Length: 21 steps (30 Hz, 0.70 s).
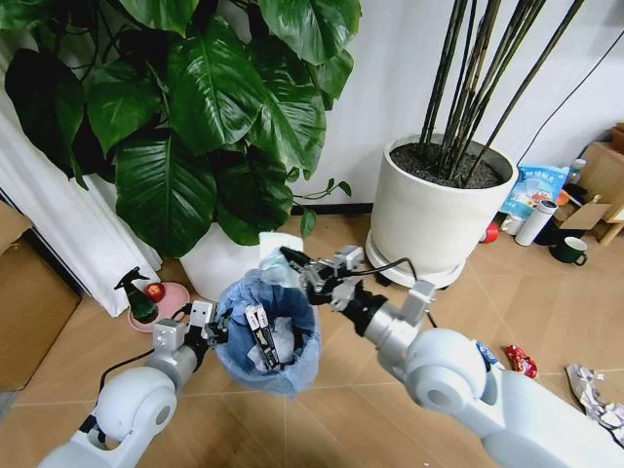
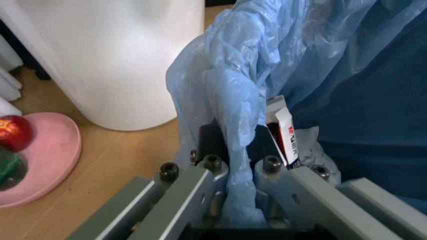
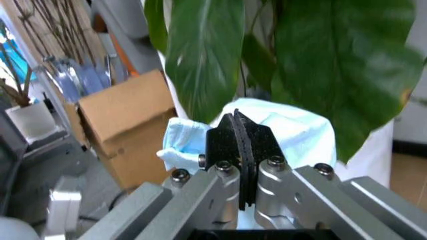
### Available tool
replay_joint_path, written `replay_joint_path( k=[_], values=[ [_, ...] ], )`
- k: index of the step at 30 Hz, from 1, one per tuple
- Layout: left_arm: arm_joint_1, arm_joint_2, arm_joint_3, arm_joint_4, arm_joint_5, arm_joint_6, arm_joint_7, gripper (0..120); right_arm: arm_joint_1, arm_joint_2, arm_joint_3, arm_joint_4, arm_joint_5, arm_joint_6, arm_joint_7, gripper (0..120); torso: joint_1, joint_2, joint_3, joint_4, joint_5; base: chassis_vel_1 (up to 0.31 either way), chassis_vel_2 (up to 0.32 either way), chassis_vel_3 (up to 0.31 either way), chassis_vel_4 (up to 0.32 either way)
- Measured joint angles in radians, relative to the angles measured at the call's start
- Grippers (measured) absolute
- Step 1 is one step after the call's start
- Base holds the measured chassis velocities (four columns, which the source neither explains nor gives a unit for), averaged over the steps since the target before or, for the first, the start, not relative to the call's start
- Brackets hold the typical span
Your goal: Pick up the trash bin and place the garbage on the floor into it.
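Note:
The trash bin (image 1: 268, 336), dark and lined with a crinkly light-blue bag, hangs above the floor (image 1: 341, 409). My left gripper (image 1: 213, 330) is shut on the bag at its near-left rim; in the left wrist view the left gripper (image 2: 237, 147) pinches only the bag (image 2: 220, 75). Crumpled white paper (image 1: 285, 341) and a small tube (image 1: 257, 330) lie inside. My right gripper (image 1: 291, 257) hovers over the bin's far rim, shut on a thin light-blue and white sheet. Garbage on the floor at the right: a red wrapper (image 1: 521, 362), a blue piece (image 1: 486, 353), a silvery wrapper (image 1: 593, 390).
A big white pot (image 1: 437, 214) with bamboo stalks stands behind right. A leafy plant's white pot (image 1: 216, 265) is just behind the bin. A pink plate (image 1: 161, 302) with an apple and a green spray bottle sits left, a cardboard box (image 1: 34, 312) farther left. A thermos (image 1: 534, 222) and a mug (image 1: 570, 252) stand far right.

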Motion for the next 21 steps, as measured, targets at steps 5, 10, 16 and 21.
replay_joint_path(
  k=[5, 10, 16, 21],
  values=[
    [0.002, -0.001, -0.007, 0.000, 0.000, 0.000, 0.002, 0, -0.004, 0.010, -0.041, -0.040, -0.025, -0.004, 0.009, 0, 0.000, 0.000, 0.000, -0.0003, 0.0001, 0.000, 0.000, 0.000, 0.000],
    [0.005, -0.003, -0.012, 0.001, 0.003, -0.002, 0.007, 0, 0.002, 0.017, -0.067, -0.041, -0.018, -0.034, 0.051, 7, 0.000, 0.000, 0.000, -0.0001, 0.0000, 0.000, 0.000, 0.000, 0.000],
    [0.008, -0.005, -0.016, 0.001, 0.004, -0.003, 0.008, 0, -0.005, 0.017, -0.065, -0.038, -0.010, -0.042, 0.068, 27, 0.000, 0.000, 0.000, -0.0002, 0.0000, 0.000, 0.000, 0.000, 0.000],
    [0.009, -0.005, -0.016, -0.001, 0.005, -0.004, 0.008, 0, -0.015, 0.019, -0.059, -0.033, -0.009, -0.043, 0.074, 44, 0.000, 0.000, 0.000, -0.0002, 0.0000, 0.000, 0.000, 0.000, 0.000]
  ],
)
